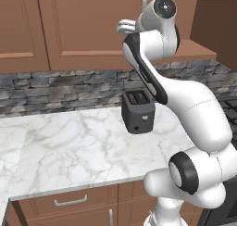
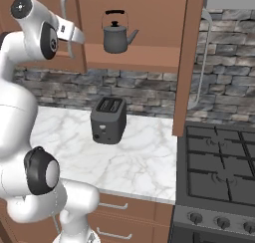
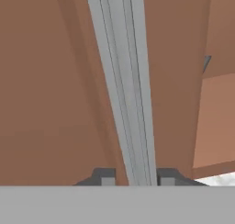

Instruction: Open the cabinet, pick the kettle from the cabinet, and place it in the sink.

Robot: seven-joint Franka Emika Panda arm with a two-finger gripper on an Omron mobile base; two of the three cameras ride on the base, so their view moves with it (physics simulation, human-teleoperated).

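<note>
At left door handle [image 3: 124, 90]: arm raised, tool [image 3: 134, 176] fingers straddling bar, grip unclear.

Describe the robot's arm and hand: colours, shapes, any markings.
The arm is glossy white, built of rounded, bulbous links. Dark grey to black bands and a long dark strip mark its joints, and a round dark cap with a small pale centre closes the top joint. No cables or lettering show. The hand has a pale grey, boxy body and two small dark grey, square-tipped fingers.
</note>
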